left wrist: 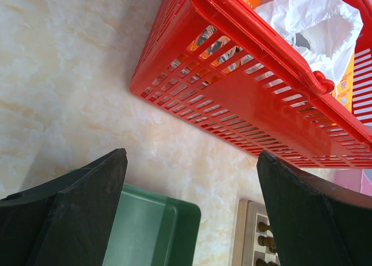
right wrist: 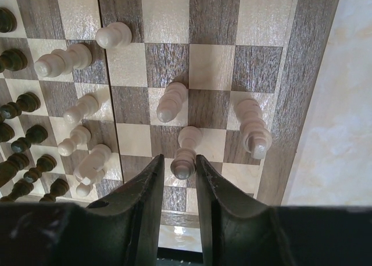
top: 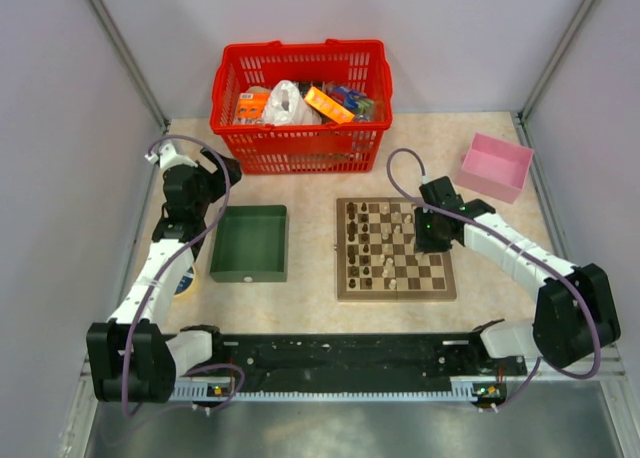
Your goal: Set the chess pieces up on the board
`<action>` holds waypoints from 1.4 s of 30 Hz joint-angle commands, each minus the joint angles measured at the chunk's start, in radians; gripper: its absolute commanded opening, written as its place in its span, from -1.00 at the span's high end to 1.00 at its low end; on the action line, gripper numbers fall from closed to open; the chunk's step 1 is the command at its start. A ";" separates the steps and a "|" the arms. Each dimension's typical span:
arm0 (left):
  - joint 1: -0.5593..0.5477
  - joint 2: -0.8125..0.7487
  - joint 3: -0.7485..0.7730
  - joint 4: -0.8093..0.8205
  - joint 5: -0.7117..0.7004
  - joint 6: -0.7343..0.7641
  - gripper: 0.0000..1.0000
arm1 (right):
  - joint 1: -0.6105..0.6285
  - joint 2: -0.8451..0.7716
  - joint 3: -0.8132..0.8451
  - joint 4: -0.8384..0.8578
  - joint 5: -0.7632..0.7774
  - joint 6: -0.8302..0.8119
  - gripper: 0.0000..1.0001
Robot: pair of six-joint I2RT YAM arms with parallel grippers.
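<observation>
Cropped the board (right wrist: 308, 57) at top and left; could not tell whether the right hand (right wrist: 178, 164) touched the pale piece (right wrist: 186, 153).

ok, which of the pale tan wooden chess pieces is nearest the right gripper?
The pale tan piece whose head lies between the fingertips of the right gripper; every other pale one stands clear of it.

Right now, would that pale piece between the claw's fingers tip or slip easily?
Probably tippy: the pale piece is tall and narrow on a small base. Its rounded, smooth body looks slippery, so the right claw might squeeze it sideways.
</observation>
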 commanded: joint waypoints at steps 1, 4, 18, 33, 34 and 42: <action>0.005 0.004 -0.008 0.055 0.010 -0.005 -0.98 | 0.010 0.008 0.006 0.030 0.015 -0.007 0.54; 0.005 0.005 -0.005 0.058 0.009 -0.006 -0.98 | 0.012 0.001 0.027 0.023 0.006 -0.014 0.78; 0.005 0.012 0.002 0.060 0.042 -0.008 -0.97 | -0.026 -0.062 0.247 -0.070 0.130 -0.067 0.76; 0.005 -0.007 -0.002 0.041 0.024 0.003 -0.97 | -0.198 0.037 0.169 0.072 -0.037 -0.090 0.77; 0.005 -0.008 -0.004 0.043 0.025 0.005 -0.97 | -0.201 0.042 0.166 0.074 -0.041 -0.090 0.76; 0.007 0.004 -0.004 0.046 0.025 0.003 -0.98 | -0.235 0.067 0.123 0.088 -0.092 -0.093 0.76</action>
